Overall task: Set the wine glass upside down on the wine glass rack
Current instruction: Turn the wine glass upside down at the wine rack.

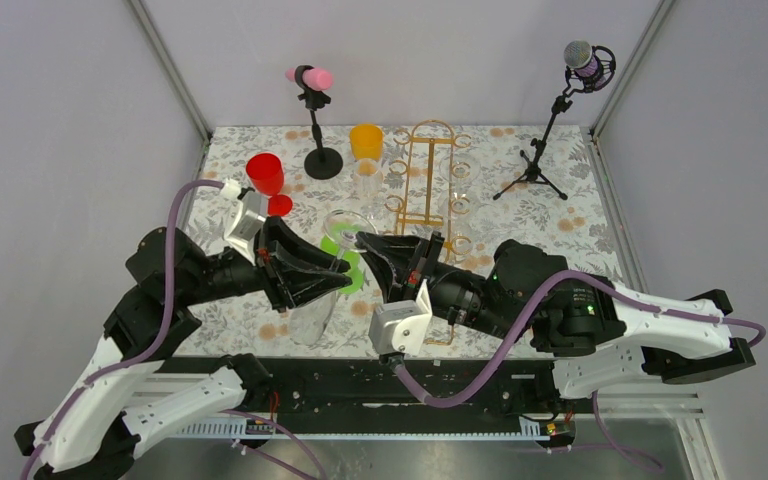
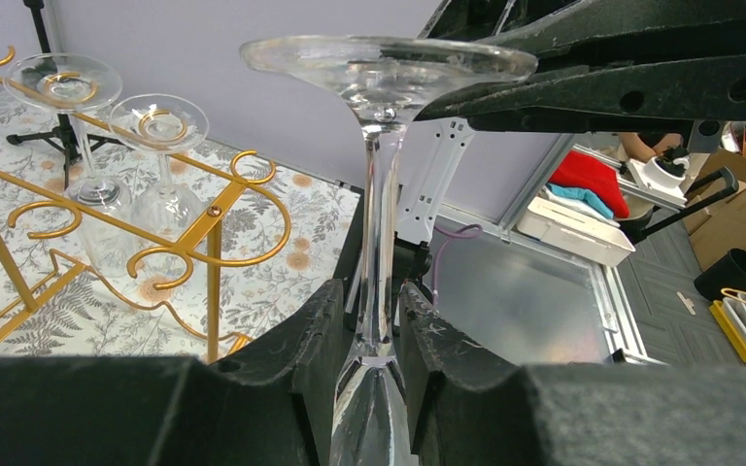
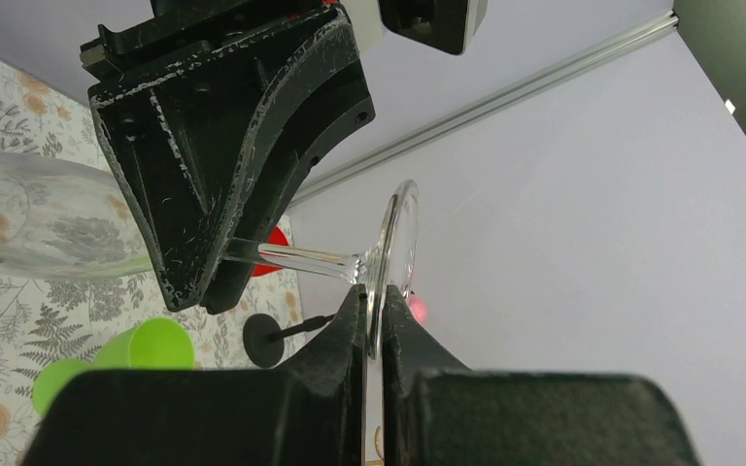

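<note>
The left gripper pinches the wine glass stem, the right gripper nips its foot, so free one slowly without twisting.

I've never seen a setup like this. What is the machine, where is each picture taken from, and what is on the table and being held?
It is two robot arms bolted at the near edge of the table, each ending in a two-finger tool. The top picture looks down from above and behind them; the other two come from a camera on each wrist. On the patterned top are a gold wire rack with clear glasses hanging foot up, a red glass, an orange cup, a green cup and a microphone on a tripod. A clear wine glass is held by both at once: the left tool is closed on its stem, the right tool pinches the rim of its foot.
</note>
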Controlling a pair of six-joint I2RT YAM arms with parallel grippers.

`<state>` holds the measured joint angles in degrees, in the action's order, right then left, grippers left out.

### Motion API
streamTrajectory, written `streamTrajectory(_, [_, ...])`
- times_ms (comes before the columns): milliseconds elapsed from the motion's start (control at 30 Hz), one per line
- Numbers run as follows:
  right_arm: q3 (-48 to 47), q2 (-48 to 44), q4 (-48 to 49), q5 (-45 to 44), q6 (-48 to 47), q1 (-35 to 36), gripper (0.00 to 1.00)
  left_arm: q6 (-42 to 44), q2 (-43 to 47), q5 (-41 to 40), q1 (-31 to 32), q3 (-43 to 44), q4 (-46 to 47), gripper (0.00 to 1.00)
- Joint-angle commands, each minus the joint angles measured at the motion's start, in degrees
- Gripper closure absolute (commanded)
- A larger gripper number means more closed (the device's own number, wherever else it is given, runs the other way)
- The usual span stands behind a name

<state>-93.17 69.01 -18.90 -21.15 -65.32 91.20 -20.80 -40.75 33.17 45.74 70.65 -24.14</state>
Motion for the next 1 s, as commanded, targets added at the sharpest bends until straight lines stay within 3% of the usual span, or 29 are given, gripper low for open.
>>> streamTrajectory(0, [0.03,-1.91,4.06,-1.11,1.31,0.65,0.96,0.41,1.03,-1.81,-0.21,-1.6,3.57,1.0])
streamTrajectory(567, [1.48,-2.56,6.31,-0.44,2.15,0.63,0.66,-0.51,2.94,-6.43,-0.23,-3.29,4.06,1.0])
streamTrajectory(967, [4.15,-6.66,6.23,1.34,7.56,0.64,0.62,0.3,3.71,-8.3,-0.24,-4.36,4.1,1.0])
